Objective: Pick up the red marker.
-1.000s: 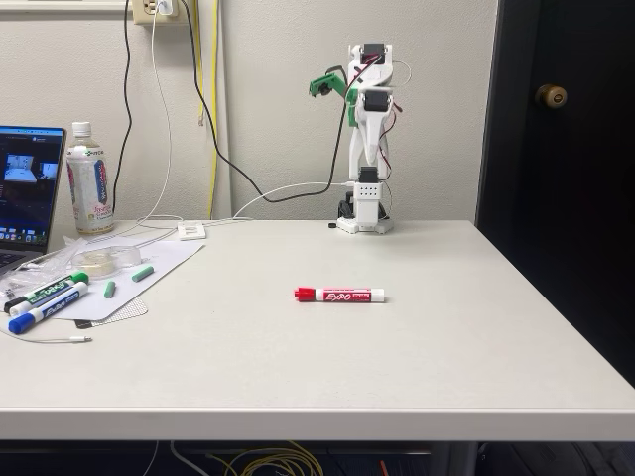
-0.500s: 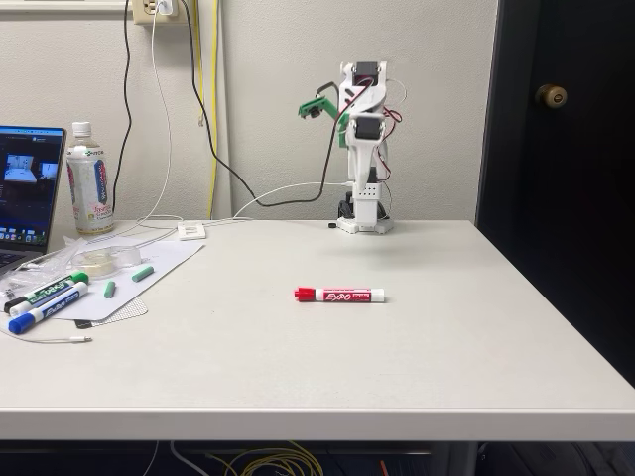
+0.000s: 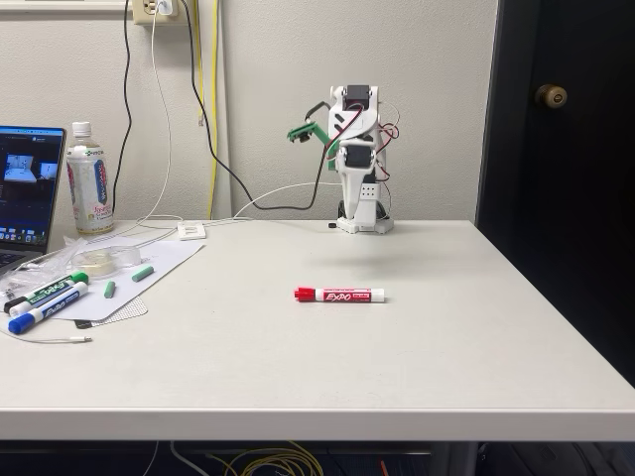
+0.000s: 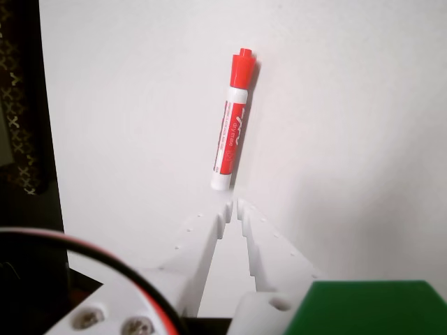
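Fingers (image 4: 235,206) nearly closed and empty have swung lower, now aimed at the red marker (image 4: 232,122) lying untouched on the table (image 3: 446,327).

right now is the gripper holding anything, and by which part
Nothing is held. The gripper is shut and empty, up in the air; the red marker lies alone on the table.

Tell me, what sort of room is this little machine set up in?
Probably an office or hobby workspace: a plain white table against a wall, an open laptop at its left edge in the fixed view, loose black and yellow cables, and capped dry-erase markers beside a plastic drink bottle.
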{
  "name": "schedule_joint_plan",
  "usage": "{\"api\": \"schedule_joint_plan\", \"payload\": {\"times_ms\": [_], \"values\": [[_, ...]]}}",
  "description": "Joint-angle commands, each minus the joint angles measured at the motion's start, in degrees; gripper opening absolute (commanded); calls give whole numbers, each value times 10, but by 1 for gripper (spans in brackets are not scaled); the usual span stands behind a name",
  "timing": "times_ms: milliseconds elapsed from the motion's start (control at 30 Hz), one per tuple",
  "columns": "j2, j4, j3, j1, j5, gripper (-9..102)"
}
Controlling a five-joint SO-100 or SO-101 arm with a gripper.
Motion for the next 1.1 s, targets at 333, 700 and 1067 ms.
{"api": "schedule_joint_plan", "payload": {"times_ms": [333, 700, 1067], "values": [[-83, -21, -76, -10, -15, 18], [-147, -81, -77, 25, -16, 18], [-210, -132, -81, 21, -18, 12]]}}
